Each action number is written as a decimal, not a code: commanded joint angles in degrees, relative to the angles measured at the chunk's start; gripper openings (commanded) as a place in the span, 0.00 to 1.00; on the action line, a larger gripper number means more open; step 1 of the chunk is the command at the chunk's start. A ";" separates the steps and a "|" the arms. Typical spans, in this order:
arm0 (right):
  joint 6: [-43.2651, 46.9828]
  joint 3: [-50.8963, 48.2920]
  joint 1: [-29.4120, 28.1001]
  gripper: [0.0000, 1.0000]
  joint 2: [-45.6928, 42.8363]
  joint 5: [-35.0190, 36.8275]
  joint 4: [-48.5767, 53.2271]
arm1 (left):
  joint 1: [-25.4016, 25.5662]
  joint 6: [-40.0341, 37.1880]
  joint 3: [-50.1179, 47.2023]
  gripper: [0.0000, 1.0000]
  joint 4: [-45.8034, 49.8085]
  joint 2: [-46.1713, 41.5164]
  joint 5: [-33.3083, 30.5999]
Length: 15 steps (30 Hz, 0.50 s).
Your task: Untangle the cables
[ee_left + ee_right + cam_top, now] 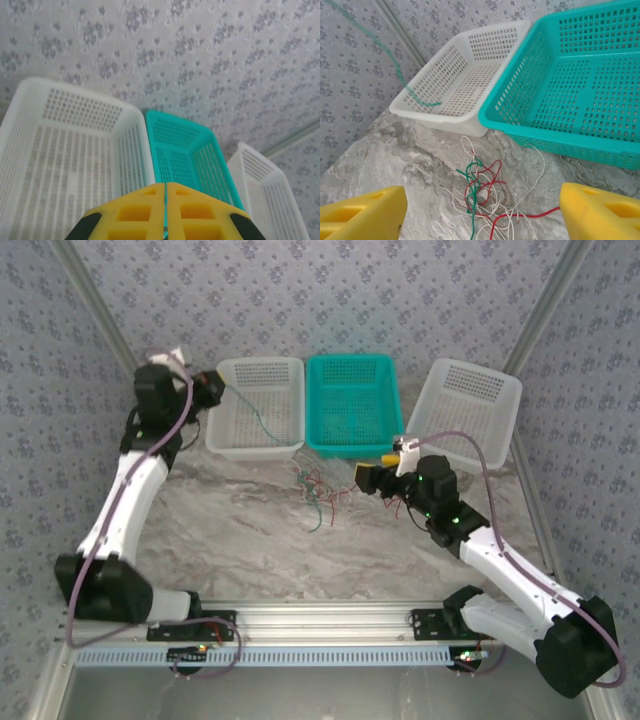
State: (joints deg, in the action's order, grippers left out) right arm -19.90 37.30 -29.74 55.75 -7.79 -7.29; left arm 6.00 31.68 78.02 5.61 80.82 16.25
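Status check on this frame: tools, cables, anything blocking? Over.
Left tool shut on green cable, its end hanging into white basket. Right tool open above tangle of red, green, whitish cables on table. Nothing blocking.

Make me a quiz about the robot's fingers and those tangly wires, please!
1. True or false: the right arm's fingers are squeezed shut.
2. The left arm's fingers pinch a green cable. Where does its loose end dangle? A) teal basket B) left white basket C) the floor
3. Name the three colours in the tangle on the table.
Key: 1 false, they are wide open. 2 B. 3 red, green, white.
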 commanded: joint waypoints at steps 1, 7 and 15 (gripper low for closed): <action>-0.81 1.57 -0.56 0.82 -0.47 -0.39 3.66 | -1.18 -1.77 8.31 0.00 -0.82 9.82 -1.36; -1.71 1.41 -1.52 0.82 -1.33 -1.02 5.64 | -2.73 -3.74 26.59 0.00 6.79 28.79 -0.32; -1.49 1.84 -2.19 0.82 -1.89 -0.08 7.23 | -1.58 -8.41 50.11 0.59 21.98 45.72 3.21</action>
State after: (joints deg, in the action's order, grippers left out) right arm -20.73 37.45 -31.44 54.68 -8.34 -1.67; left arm 3.51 27.00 121.38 20.27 126.21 17.52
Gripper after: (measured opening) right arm 0.824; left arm 0.520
